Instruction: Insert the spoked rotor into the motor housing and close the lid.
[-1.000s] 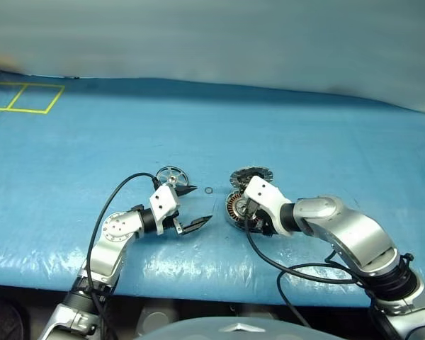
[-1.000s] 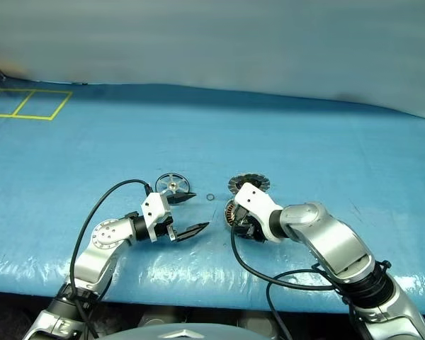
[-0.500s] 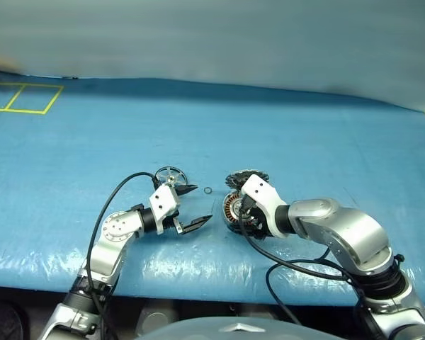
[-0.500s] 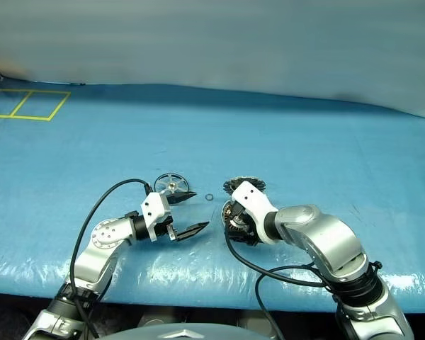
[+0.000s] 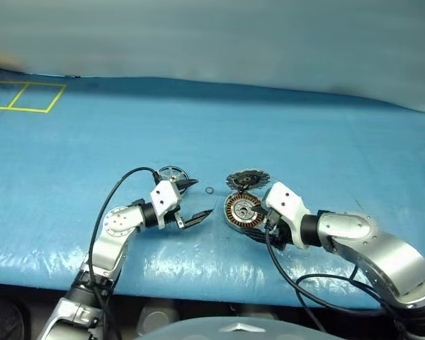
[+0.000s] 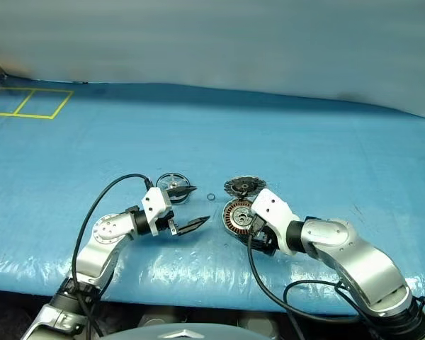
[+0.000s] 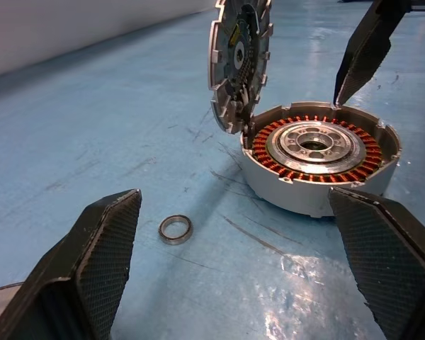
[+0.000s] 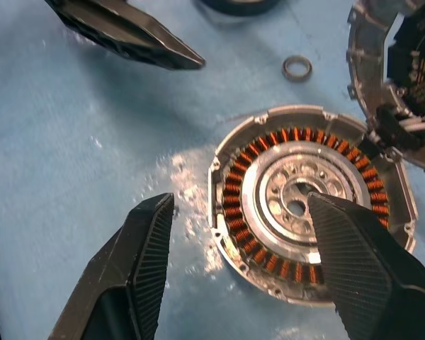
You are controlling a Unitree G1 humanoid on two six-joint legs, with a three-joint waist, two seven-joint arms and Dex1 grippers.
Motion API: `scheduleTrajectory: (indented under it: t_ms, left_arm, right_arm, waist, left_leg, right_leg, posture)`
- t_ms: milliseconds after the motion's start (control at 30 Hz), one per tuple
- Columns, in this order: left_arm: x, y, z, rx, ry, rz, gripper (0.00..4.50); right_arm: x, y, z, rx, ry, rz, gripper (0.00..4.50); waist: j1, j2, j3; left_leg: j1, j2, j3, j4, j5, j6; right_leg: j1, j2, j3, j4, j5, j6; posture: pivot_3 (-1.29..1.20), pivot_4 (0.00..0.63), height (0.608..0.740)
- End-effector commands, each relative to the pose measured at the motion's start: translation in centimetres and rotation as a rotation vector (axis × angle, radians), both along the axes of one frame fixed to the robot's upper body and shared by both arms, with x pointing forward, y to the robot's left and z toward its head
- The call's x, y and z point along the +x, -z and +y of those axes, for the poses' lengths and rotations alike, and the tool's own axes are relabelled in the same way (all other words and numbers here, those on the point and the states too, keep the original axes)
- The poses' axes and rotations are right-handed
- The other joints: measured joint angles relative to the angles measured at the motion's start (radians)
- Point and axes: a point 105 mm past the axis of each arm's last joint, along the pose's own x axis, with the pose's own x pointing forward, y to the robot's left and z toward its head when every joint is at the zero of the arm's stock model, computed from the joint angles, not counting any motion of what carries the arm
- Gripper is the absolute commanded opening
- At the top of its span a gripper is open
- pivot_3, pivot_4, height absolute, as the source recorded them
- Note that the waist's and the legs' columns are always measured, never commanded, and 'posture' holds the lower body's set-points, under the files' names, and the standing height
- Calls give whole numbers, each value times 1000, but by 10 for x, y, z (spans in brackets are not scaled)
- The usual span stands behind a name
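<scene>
The spoked rotor [image 5: 171, 173] lies flat on the blue cover, just beyond my left gripper [image 5: 196, 200], which is open and holds nothing. To the right the motor housing [image 5: 242, 210] sits open side up, and its copper windings [image 8: 235, 191] show. The lid [image 5: 246, 179] stands tilted on edge at the housing's far rim [image 7: 237, 64], segmented face towards the housing. My right gripper [image 8: 241, 202] hovers open over the near side of the housing. One of its fingers [image 7: 368, 46] rises behind the housing in the left wrist view.
A tiny metal ring [image 5: 210, 190] lies between the rotor and the housing. Yellow tape squares [image 5: 21, 95] mark the far left of the blue cover. The table's front edge [image 5: 198, 283] runs close under both arms. Black cables loop from each wrist.
My right gripper has drawn back and up off the housing, uncovering the windings. My left gripper has stayed close to the rotor. The lid still stands on edge at the housing's rim.
</scene>
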Motion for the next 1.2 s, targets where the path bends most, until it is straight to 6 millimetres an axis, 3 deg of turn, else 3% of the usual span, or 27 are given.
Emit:
scheduleTrajectory:
  t_ms: [33, 333, 500, 700, 833, 1200]
  left_arm:
    - [25, -4, -3, 69, -99, -63, 4500]
    - [37, 3, -22, 189, -20, -7, 4500]
    - [42, 11, -21, 261, -24, 89, 4500]
    - [25, 25, -28, 329, 86, 177, 4500]
    - [19, 31, -26, 355, 116, 228, 4500]
    - [32, 42, -13, 391, -16, 286, 4500]
  right_arm:
    - [5, -14, 4, 112, 105, -118, 3171]
    - [1, -1, 7, 89, 160, -119, 3171]
    - [2, 1, 3, 91, 206, -126, 3171]
    - [3, 5, 4, 79, 225, -129, 3171]
    - [4, 6, 4, 72, 227, -134, 3171]
    - [10, 7, 5, 76, 239, -143, 3171]
  waist:
    - [1, 0, 0]
    - [-3, 0, 0]
    - [-4, 0, 0]
    - [-6, 0, 0]
    - [-6, 0, 0]
    - [-6, 0, 0]
  left_leg:
    - [0, 0, 0, 0, 0, 0]
    - [0, -1, 1, 1, 0, 0]
    - [0, -1, 1, 0, 0, 0]
    - [0, -1, 1, 0, 0, 0]
    - [0, -1, 1, 0, 0, 0]
    - [2, -1, 0, 2, 0, 0]
  right_leg:
    - [0, 0, 0, 0, 1, 1]
    - [0, -1, 1, 0, 1, 1]
    - [0, -1, 1, 0, 1, 1]
    - [0, -1, 1, 0, 1, 1]
    - [0, -1, 1, 0, 1, 1]
    - [3, -1, 1, 0, -2, -3]
  posture:
    - [0, 150, 740]
    - [0, 150, 740]
    - [0, 150, 740]
    - [0, 150, 740]
    - [0, 150, 740]
    - [0, 150, 740]
